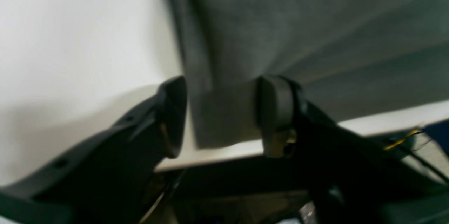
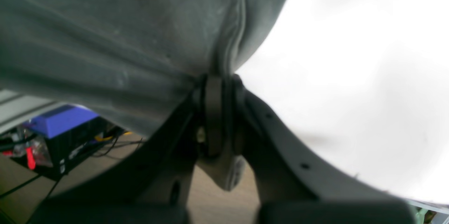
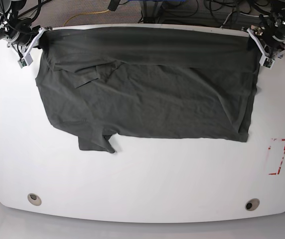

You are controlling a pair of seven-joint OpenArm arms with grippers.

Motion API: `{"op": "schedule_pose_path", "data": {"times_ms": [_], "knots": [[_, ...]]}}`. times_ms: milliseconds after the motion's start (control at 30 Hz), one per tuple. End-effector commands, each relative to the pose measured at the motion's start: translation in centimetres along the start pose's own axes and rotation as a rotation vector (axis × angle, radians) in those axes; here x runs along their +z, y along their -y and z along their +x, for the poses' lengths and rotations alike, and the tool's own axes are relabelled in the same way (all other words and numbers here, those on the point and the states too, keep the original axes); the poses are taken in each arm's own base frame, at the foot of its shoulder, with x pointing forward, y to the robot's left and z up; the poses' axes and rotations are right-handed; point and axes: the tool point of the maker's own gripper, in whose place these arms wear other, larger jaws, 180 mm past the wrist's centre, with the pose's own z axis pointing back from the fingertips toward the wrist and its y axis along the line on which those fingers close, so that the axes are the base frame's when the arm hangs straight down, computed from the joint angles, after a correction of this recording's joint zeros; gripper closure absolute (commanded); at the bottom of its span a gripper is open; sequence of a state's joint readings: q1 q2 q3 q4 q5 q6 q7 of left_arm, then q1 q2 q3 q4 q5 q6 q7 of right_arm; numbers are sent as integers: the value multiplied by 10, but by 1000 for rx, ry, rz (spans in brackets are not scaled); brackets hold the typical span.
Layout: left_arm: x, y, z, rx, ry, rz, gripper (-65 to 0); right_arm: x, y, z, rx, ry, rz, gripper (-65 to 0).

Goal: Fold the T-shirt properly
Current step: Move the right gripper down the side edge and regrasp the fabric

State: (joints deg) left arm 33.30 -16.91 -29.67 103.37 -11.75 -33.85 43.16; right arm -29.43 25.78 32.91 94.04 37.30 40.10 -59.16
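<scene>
The T-shirt (image 3: 147,94) lies spread across the far half of the white worktop (image 3: 142,184), folded once lengthwise, one sleeve poking out at about 7 o'clock. That first fold looks done; crosswise folds and some smoothing are left. At the 2 o'clock corner the left fingers (image 1: 221,111) stand spread, with a cloth corner loose between them. At 10 o'clock the right fingers (image 2: 219,87) are pressed together, pinching the hem.
</scene>
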Motion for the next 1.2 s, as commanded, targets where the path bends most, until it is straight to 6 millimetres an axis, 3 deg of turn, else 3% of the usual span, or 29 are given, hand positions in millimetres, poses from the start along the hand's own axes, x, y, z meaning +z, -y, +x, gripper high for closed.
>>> {"op": "schedule_pose_path", "data": {"times_ms": [0,133,267,367,467,600,733,933,1167], "knots": [[5,-9,9,-18,20,25,-351,9,11,7,31,7,-32,-2],[8,-9,14,-29,34,32,-368,9,10,7,30,6,-29,-24],[15,-8,31,-62,76,42,-371,10,10,13,30,26,-28,-181],[20,-5,40,-79,101,45,-371,25,19,23,34,71,-77,-300],[23,-4,46,-90,118,49,-371,39,21,35,33,131,-117,-363],[24,-4,48,-92,124,51,-371,55,20,56,85,188,-156,-373],[23,-5,54,-89,138,54,-371,59,11,76,125,237,-157,-374],[23,-10,67,-89,171,67,-371,41,-13,106,173,262,-90,-373],[22,-12,75,-87,191,74,-371,14,-55,134,209,296,21,-373]]}}
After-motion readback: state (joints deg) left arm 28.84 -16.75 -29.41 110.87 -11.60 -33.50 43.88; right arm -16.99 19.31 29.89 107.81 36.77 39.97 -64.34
